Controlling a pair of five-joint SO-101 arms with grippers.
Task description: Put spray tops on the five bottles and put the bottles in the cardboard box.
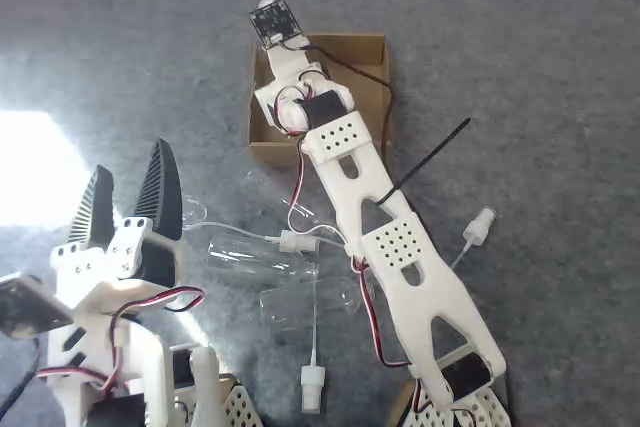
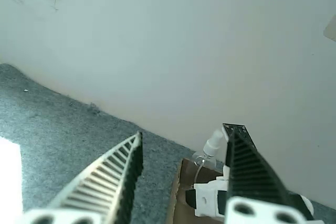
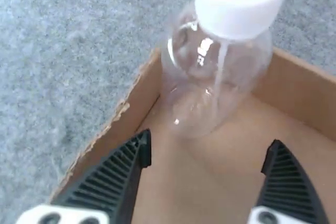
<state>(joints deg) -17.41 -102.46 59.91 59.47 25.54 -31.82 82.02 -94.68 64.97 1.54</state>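
Observation:
A clear bottle (image 3: 210, 87) with a white spray top (image 3: 239, 1) is inside the cardboard box (image 3: 294, 103), by a corner. My right gripper (image 3: 209, 142) hangs open over the box floor, its fingers apart from the bottle. In the high view the right arm (image 1: 350, 157) stretches over the box (image 1: 372, 57). Four clear bottles (image 1: 245, 252) (image 1: 310, 305) lie on the table in front of the box. Loose spray tops (image 1: 480, 225) (image 1: 313, 387) lie nearby. My left gripper (image 1: 130, 177) is raised at the near left, open and holding nothing.
The table is covered in grey carpet (image 1: 540, 97). A black cable tie (image 1: 430, 157) sticks out from the right arm. In the left wrist view the left gripper (image 2: 185, 132) faces a white wall (image 2: 184, 40), with the box (image 2: 176, 195) below.

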